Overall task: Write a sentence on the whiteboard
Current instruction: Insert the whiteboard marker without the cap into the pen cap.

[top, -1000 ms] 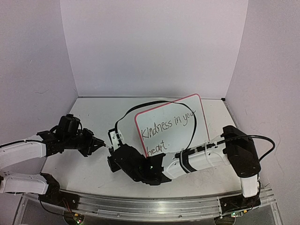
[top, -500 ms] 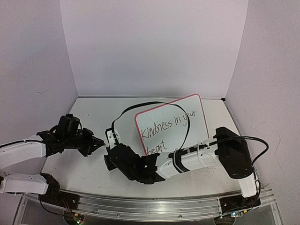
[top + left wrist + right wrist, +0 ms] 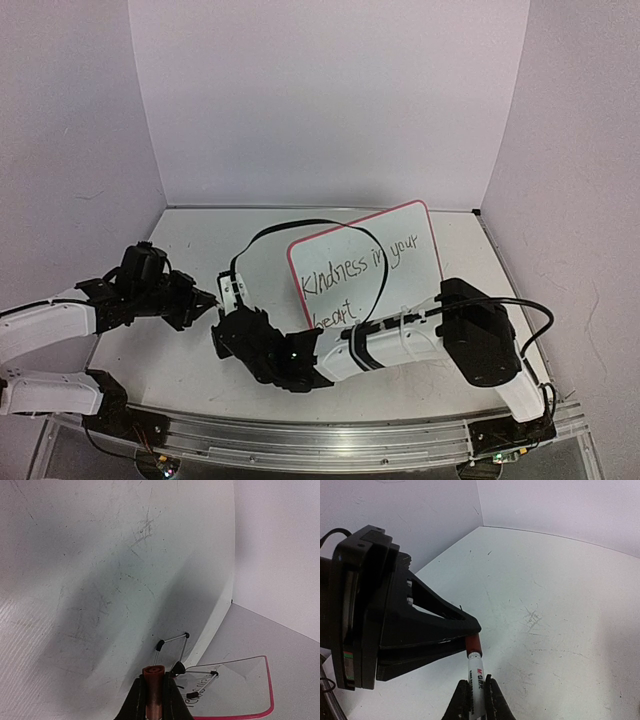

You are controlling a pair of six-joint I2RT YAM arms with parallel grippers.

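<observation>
Tabletop (image 3: 190,240) whiteboard (image 3: 415,278): seemingly "Kindness in your"

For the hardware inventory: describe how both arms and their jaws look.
Left arm and right arm: white shells on the links, bulky black joint housings. Jaws are black, tapering to narrow tips, on a boxy black wrist block. A thin black cable loops from the right arm; black bands wrap its white forearm.

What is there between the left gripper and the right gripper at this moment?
A marker bridges them: the left gripper holds its red cap, the right gripper holds the other end. The right wrist view shows this.
</observation>
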